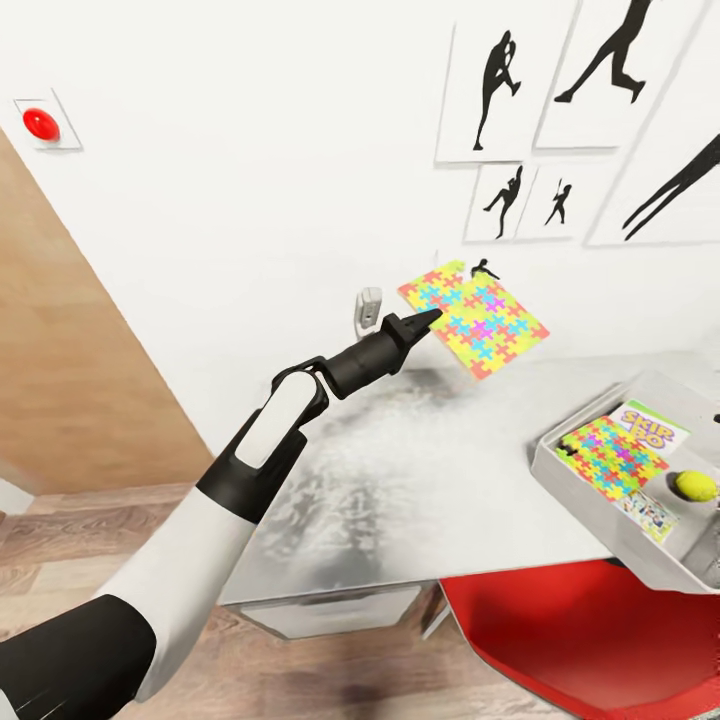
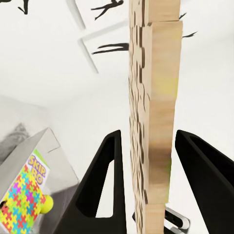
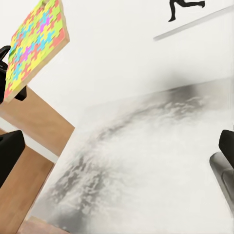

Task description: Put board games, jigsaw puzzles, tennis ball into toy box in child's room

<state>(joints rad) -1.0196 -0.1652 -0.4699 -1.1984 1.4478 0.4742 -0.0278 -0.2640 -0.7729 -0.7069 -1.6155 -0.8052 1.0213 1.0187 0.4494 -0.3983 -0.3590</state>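
Toy box [image 1: 585, 490] at the table's [image 1: 400, 480] right end already holds a jigsaw puzzle sheet [image 1: 610, 456], the Skip-Bo box [image 1: 652, 424] partly under that sheet, the tennis ball [image 1: 695, 486] just beside the sheet, and a small multicolour game box [image 1: 648, 512] next to the ball. Four toys in, by my count. Monopoly box isn't visible inside the toy box; can't confirm it, part of the bin is cut off by the frame edge.

Second jigsaw puzzle [image 1: 474, 318] is the item in hand. It's up in the air, well left of the toy box and above the tabletop, tilted, in front of the white wall below the baseball silhouette pictures [image 1: 575, 120].

Left gripper [image 1: 425, 320] is pinching it by one edge. Left wrist view shows the sheet edge-on [image 2: 151, 122] between the two fingers [image 2: 105, 190], wooden backing visible, toy box with Skip-Bo [image 2: 36, 168] down beyond it. Right wrist view also catches the held puzzle [image 3: 36, 41].

Right gripper [image 3: 117, 161]: fingertips at opposite edges of its wrist view, so spread wide, nothing between them, table surface below.

Judgement: carry the held sheet right to the toy box and release; after that only Monopoly is unaccounted for.
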